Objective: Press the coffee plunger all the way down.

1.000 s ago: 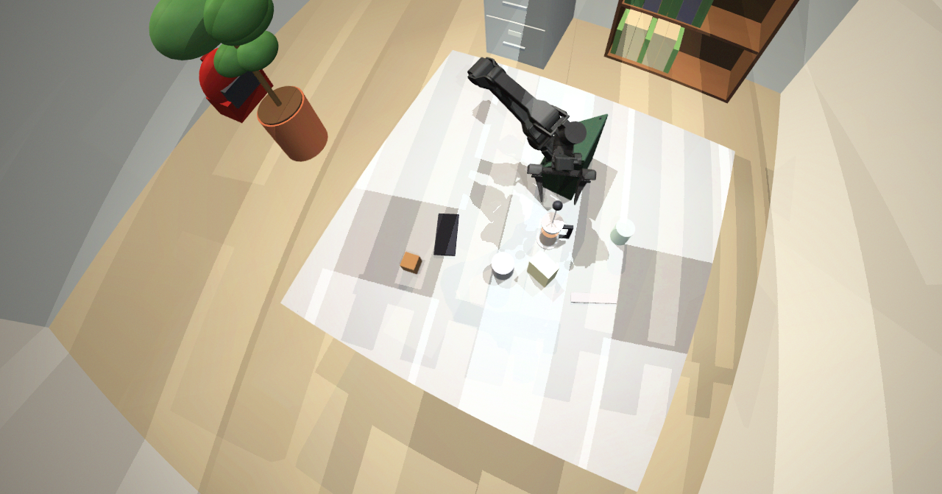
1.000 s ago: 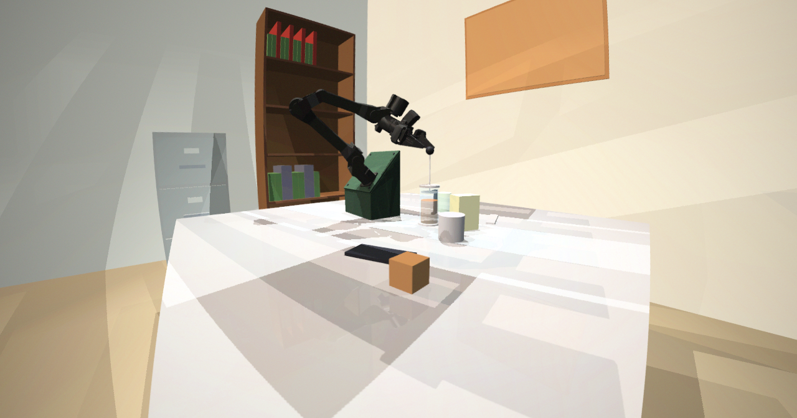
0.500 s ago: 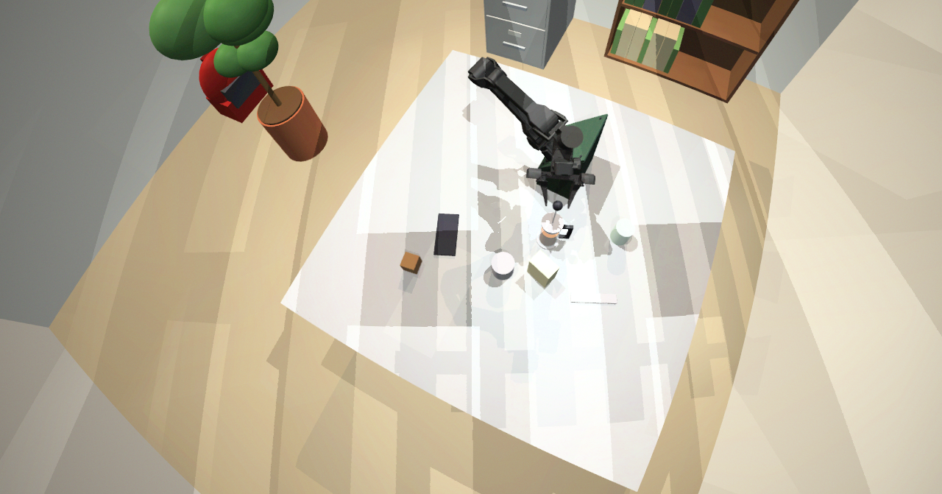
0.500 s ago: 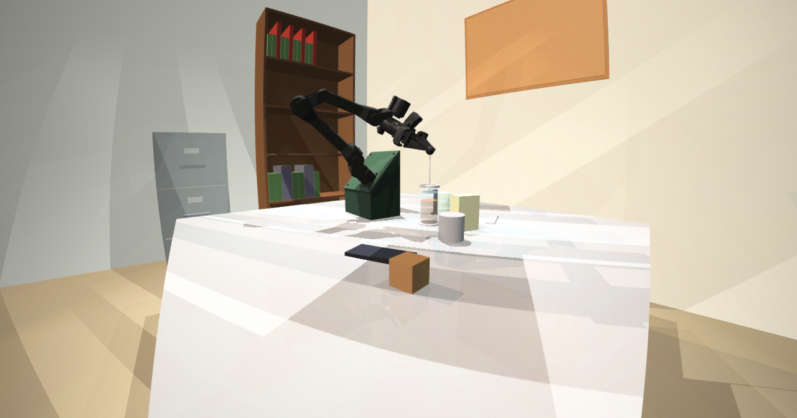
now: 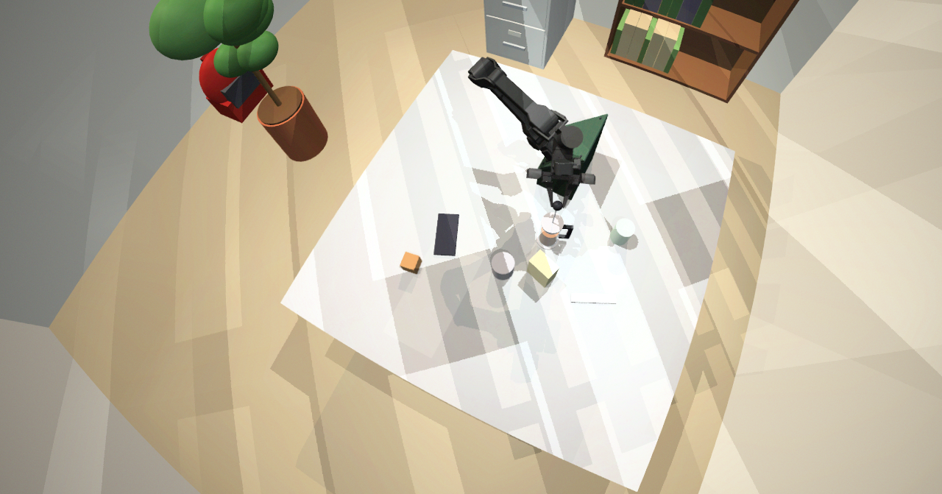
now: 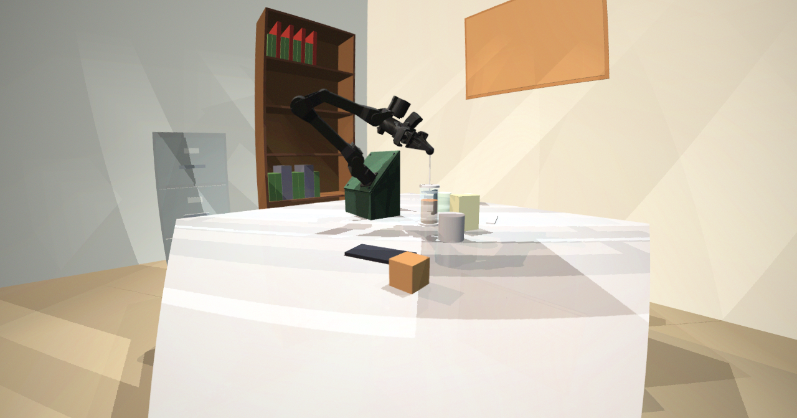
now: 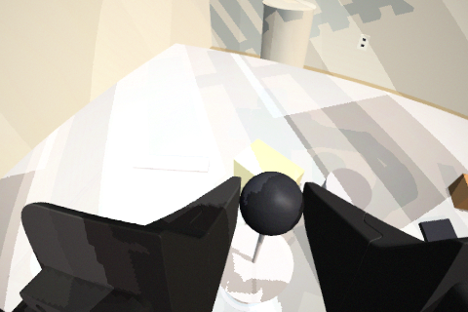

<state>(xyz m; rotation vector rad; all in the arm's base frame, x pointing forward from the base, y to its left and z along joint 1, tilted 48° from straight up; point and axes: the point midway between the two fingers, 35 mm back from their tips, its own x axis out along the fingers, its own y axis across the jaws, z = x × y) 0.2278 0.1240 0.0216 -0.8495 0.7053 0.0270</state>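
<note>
The gripper point(image 7: 272, 203) is sitting partly closed, its two dark fingers pinching the black ball knob point(image 7: 272, 205) of the coffee plunger from either side; in the wrist view both inner faces are touching the knob with no gap showing. In the exterior view the gripper point(image 6: 426, 149) is hanging at the top of the thin plunger rod point(image 6: 429, 169), which is standing upright and fully extended above the French press point(image 6: 429, 204), so the plunger is not yet pushed down. The press is standing upright on the white table point(image 6: 278, 315), just in front of the arm's green base block point(image 6: 374, 185). In the top view the press point(image 5: 551, 230) is showing brown coffee inside its glass wall and a small black handle on one side. A pale yellow box point(image 5: 542, 267) is sitting just beside the press, a grey cylinder cup point(image 5: 502, 263) near it, and a pale green cup point(image 5: 621, 231) a little farther off on the opposite side. A dark flat slab point(image 5: 446, 234) and an orange cube point(image 5: 410, 261) are lying well apart from the press. The arm point(image 5: 527, 112) is reaching out from the base over the table, wrist tilting downward toward the knob.
</note>
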